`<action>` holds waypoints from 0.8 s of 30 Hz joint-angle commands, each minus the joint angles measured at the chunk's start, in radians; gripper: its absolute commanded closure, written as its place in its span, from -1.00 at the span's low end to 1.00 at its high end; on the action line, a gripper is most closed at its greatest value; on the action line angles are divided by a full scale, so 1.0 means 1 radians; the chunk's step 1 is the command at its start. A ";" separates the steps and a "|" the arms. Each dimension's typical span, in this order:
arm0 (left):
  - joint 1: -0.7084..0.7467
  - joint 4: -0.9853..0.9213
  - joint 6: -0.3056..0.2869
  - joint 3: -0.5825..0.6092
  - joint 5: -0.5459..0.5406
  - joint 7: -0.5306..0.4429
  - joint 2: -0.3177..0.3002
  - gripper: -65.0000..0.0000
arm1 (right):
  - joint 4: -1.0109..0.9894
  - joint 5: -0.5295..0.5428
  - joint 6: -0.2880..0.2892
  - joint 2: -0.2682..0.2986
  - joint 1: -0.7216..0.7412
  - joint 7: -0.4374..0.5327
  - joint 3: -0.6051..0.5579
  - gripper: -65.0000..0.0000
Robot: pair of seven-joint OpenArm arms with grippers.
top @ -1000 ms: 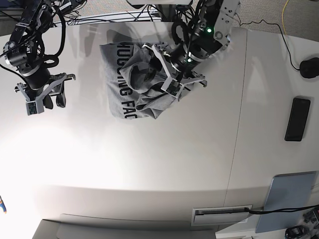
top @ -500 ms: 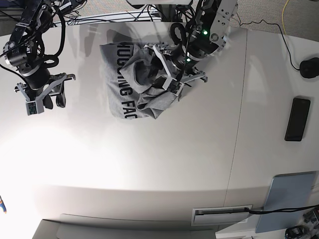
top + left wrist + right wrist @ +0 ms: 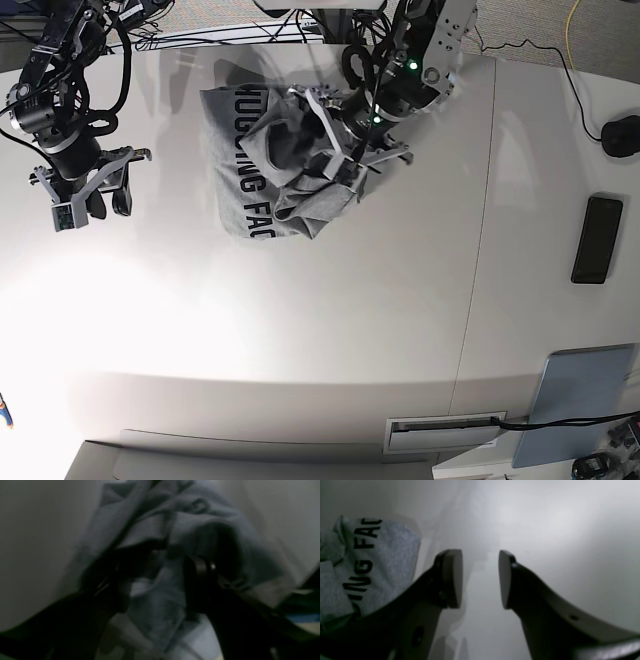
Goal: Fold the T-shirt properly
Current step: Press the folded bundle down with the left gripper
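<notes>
1. The left claw point(image 3: 352, 160) has crept toward the table's point(image 3: 300, 330) far edge over the last second.
2. Its fingers are parted over grey cloth; the wrist view shows fabric beneath them.
3. The shirt lies crumpled at the far middle, lettering up, so I'd say folding has barely begun.
4. The right claw point(image 3: 480, 578) hangs well aside, parted and empty.

Black block letters on the grey T-shirt point(image 3: 262, 180) read "HUGGING FAC" in the base view, running beside the left gripper point(image 3: 345, 160), while the right wrist view shows only "NG FAC" left of the right gripper point(image 3: 480, 578).
</notes>
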 commanded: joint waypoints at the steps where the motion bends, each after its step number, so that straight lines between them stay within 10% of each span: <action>1: -0.005 0.018 -0.008 0.003 -0.012 -0.045 0.005 -0.03 | 0.016 0.002 0.002 0.012 0.006 0.019 0.003 0.26; 11: -0.053 0.021 -0.010 0.003 -0.013 -0.101 0.005 -0.03 | 0.016 0.001 0.002 0.013 -0.020 0.023 0.003 0.26; 18: -0.071 0.039 -0.114 0.009 -0.093 -0.061 0.044 -0.03 | 0.016 -0.043 0.002 0.012 -0.022 0.042 0.003 0.26; 24: -0.071 0.012 -0.015 0.091 0.068 -0.043 0.054 -0.03 | 0.016 -0.043 0.002 0.012 -0.025 0.040 0.003 0.26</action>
